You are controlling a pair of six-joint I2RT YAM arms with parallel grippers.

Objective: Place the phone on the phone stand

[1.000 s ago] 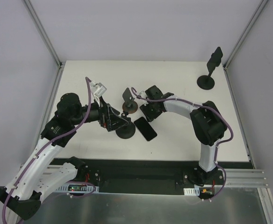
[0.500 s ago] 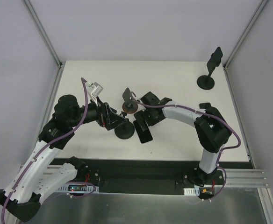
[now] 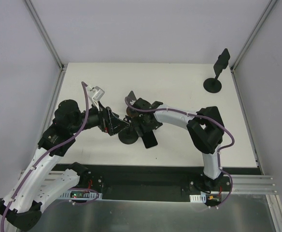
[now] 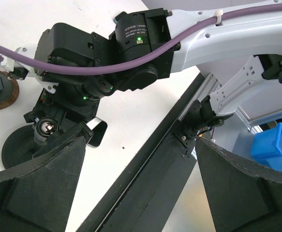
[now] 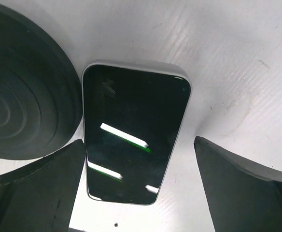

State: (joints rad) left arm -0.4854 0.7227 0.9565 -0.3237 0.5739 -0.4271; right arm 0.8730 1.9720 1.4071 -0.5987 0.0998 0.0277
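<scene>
Phone [image 5: 133, 135], a glossy black slab with a silver rim, lies flat on the white worktop [image 5: 218, 43] toward the middle of the near edge. It sits between the spread fingers of the right gripper [image 5: 140, 186]. A black disc-based phone stand [image 5: 20, 96] stands just beside it, with the left gripper [image 4: 141, 193] close by, fingers apart. A small brown wooden-based stand [image 3: 133, 112] is behind.
</scene>
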